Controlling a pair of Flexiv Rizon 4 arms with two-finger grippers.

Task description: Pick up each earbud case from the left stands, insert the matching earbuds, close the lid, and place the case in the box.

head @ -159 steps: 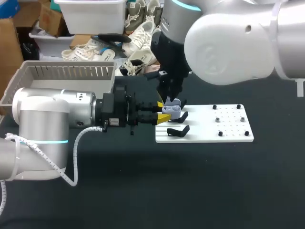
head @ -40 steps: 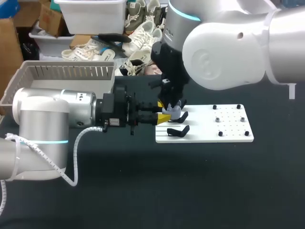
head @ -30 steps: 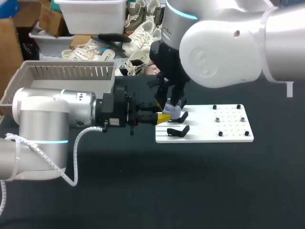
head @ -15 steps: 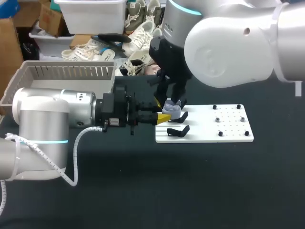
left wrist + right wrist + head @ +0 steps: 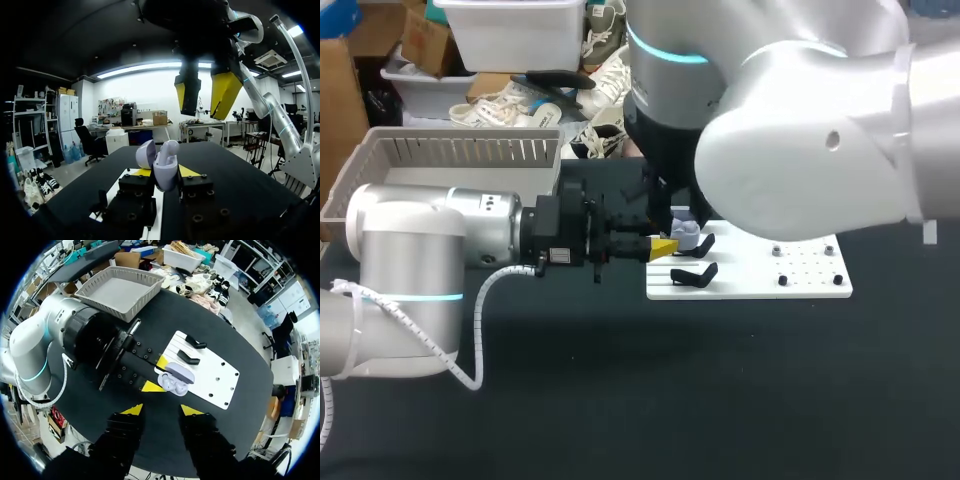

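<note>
Head view: the left gripper (image 5: 663, 245) reaches in from the left and clamps the purple earbud case (image 5: 685, 233) over the left end of the white board (image 5: 800, 282), just above the black stands (image 5: 695, 272). The right arm's bulk covers its own fingers here, so their state can't be read from this view. The basket (image 5: 380, 150) sits far left.

Left wrist view: the left gripper (image 5: 166, 173) pinches the case (image 5: 165, 159) from both sides, with the lid tipped open. The right gripper (image 5: 205, 92) hangs directly above it, fingers spread, apart from the case.

Right wrist view: the right gripper (image 5: 162, 411) is released and empty. The case (image 5: 176, 380) lies straight ahead of it, held by the left gripper (image 5: 156, 374), with its long axis running along the left fingers. The buds look seated, probably. The right arm is nearer for pressing the lid down.
</note>
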